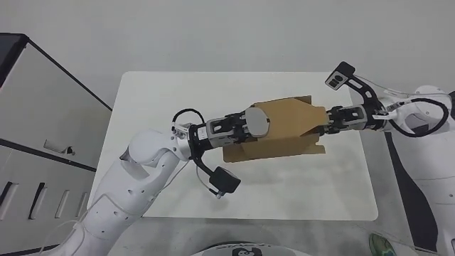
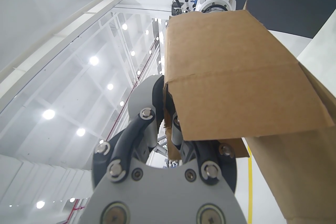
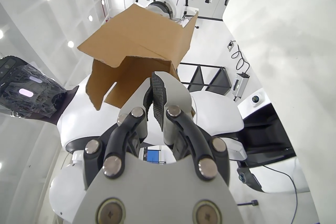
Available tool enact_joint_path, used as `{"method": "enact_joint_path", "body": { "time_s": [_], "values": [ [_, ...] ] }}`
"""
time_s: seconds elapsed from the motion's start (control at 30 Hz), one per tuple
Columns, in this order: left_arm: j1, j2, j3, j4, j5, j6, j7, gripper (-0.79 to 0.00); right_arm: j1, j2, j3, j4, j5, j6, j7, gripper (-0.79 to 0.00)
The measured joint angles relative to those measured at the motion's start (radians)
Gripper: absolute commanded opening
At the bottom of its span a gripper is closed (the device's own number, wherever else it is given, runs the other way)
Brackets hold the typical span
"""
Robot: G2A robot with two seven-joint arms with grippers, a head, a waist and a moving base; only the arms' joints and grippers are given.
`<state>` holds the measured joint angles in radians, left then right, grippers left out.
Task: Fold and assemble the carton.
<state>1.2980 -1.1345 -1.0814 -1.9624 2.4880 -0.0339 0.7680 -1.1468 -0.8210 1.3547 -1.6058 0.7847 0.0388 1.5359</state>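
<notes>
One white desk [image 1: 156,185] with rounded corners. One brown corrugated carton [image 1: 284,139], boxy with its end flaps open, sits over the desk's middle between two grippers. Left gripper [image 2: 164,104]: fingers clamped across a carton wall edge. Right gripper [image 3: 157,83]: ribbed black pads pressed together at the opposite end; whether cardboard lies between them cannot be told.

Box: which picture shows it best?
The top view: nearly the whole box shows there, over the table. The left wrist view shows one side and a flap, close up. The right wrist view looks at its open end and flaps.
</notes>
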Motion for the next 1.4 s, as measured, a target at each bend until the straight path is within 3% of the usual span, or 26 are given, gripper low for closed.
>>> {"method": "enact_joint_path", "body": {
  "time_s": [0.53,1.4],
  "values": [
    [0.004,0.007,0.004,-0.011,0.012,-0.006,0.017,-0.785,0.03,-0.004,-0.007,0.033,0.094,-0.041,-0.003,-0.785],
    [-0.02,0.012,0.034,-0.002,-0.009,-0.018,0.041,-0.785,0.066,-0.019,-0.028,0.069,0.067,-0.035,-0.042,-0.785]
  ]
}}
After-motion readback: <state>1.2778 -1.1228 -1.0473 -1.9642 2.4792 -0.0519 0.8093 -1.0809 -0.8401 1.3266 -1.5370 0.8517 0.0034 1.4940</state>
